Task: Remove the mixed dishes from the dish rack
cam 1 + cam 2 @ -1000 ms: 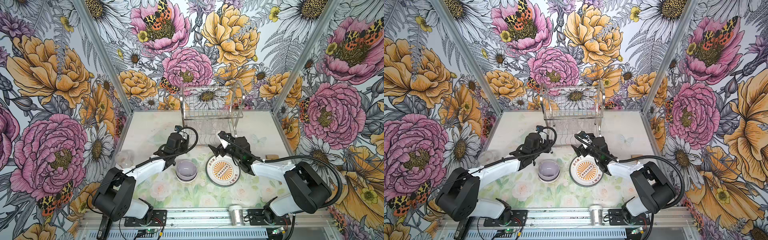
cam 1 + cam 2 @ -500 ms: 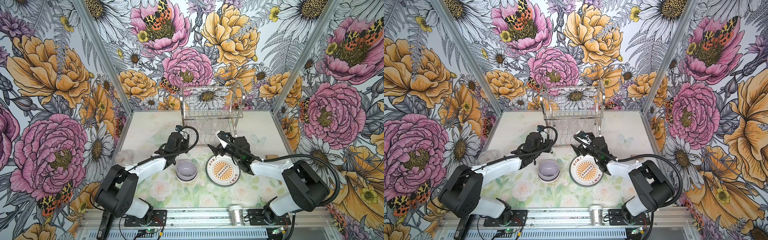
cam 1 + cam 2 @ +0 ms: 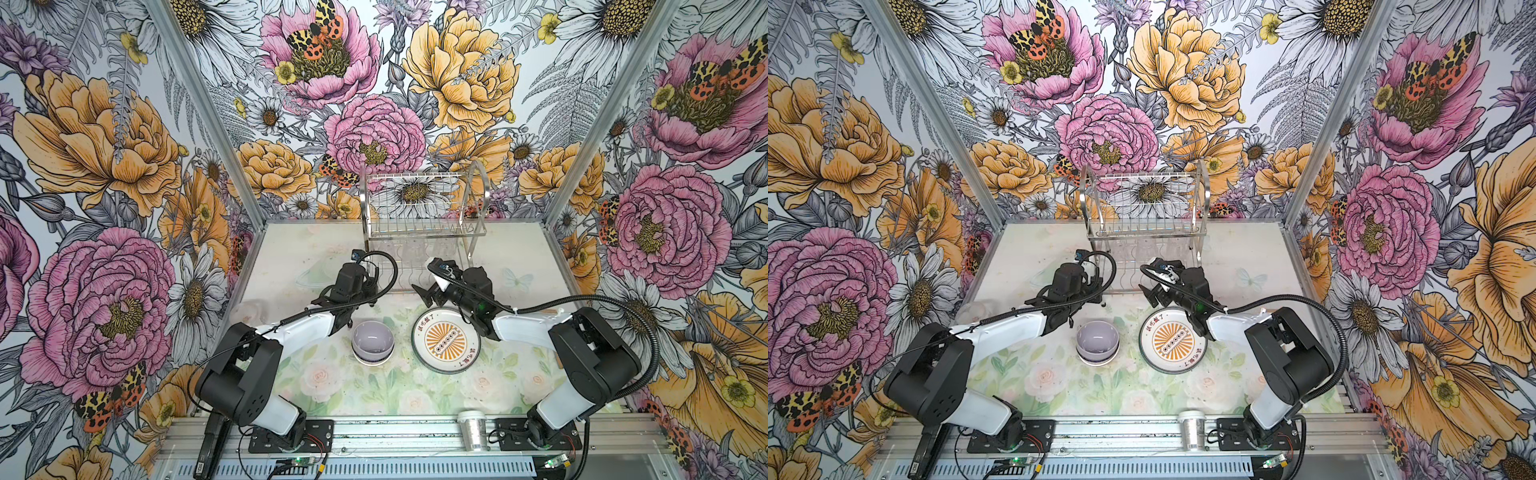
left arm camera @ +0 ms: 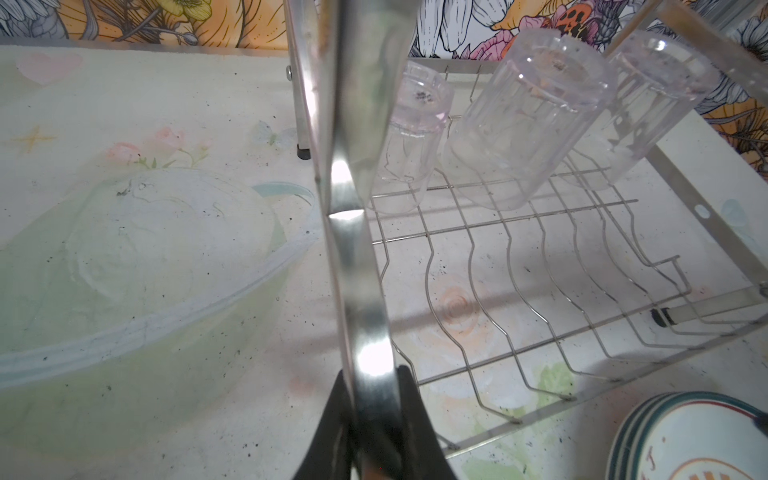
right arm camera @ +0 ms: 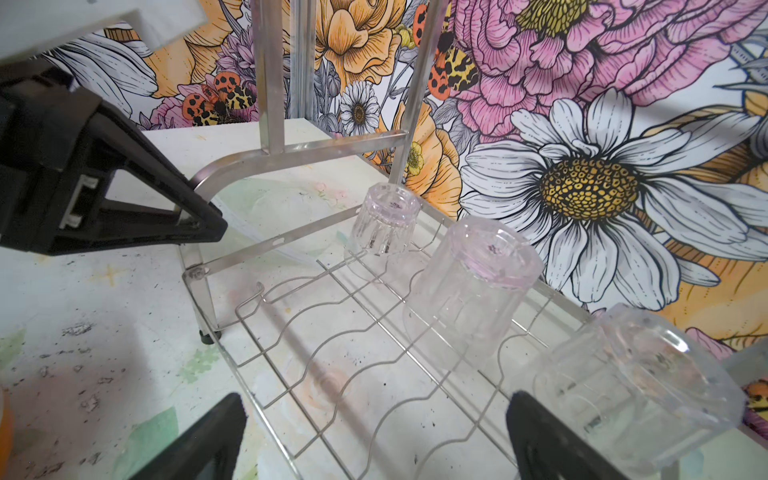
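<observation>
the dish rack point(image 3: 424, 208) stands at the back of the counter point(image 3: 519, 257), close to the flowered wall, in both top views. the left hand point(image 4: 372, 401) is closed on the rack's arched side frame, low down near its front foot: in the left wrist view the shiny bar runs between the two black fingers point(image 4: 328, 419), which press it from either side. the right hand point(image 5: 374, 401) is spread wide and holds nothing; in the right wrist view its fingers point(image 5: 208, 436) stand well apart in front of the lower shelf, with only the wire slots between them. three clear glasses point(image 5: 469, 291) sit upside down and tilted in a row along the back of that lower shelf, the nearest one just beside a finger of the right hand, though i cannot tell whether they touch. in front of the rack a lavender bowl point(image 3: 372, 343) sits mouth up on the counter just beside the left arm, and a sunburst plate point(image 3: 446, 341) lies flat next to it, its far edge under the right arm; the left wrist view shows several green-edged rims stacked beneath it. a pale green shape is only printed flat on the counter just outside the gripped side frame. a silver cup point(image 3: 473, 428) with a white lid sits on the front rail, well apart from the rack
</observation>
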Controlling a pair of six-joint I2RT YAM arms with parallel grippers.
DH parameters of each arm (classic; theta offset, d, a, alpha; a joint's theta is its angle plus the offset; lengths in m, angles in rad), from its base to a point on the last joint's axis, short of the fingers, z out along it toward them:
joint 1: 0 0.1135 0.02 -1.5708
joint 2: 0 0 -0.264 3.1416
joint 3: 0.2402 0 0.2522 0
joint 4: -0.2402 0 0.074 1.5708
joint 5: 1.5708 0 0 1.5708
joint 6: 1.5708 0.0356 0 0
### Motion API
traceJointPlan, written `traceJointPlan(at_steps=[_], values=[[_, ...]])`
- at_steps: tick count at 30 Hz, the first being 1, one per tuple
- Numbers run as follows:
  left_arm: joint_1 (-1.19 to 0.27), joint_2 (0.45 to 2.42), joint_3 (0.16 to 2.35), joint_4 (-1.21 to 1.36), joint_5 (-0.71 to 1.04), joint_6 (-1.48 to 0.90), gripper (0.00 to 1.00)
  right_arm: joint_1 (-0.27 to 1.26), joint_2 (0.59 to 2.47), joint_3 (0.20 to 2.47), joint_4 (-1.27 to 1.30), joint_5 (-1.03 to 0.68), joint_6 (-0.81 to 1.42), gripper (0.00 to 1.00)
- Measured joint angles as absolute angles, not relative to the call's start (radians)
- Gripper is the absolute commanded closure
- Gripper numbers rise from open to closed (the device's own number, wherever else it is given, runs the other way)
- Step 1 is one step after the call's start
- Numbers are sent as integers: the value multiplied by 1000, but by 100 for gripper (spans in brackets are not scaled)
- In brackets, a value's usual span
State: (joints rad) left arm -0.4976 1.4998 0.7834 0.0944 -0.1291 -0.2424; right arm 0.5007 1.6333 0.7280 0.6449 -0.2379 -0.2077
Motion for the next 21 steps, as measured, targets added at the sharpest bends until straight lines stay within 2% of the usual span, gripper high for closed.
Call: traceJointPlan(at_steps=[21], values=[[-506, 1500, 782, 95, -149, -256, 91, 467, 1864, 979, 593, -212, -386, 0]])
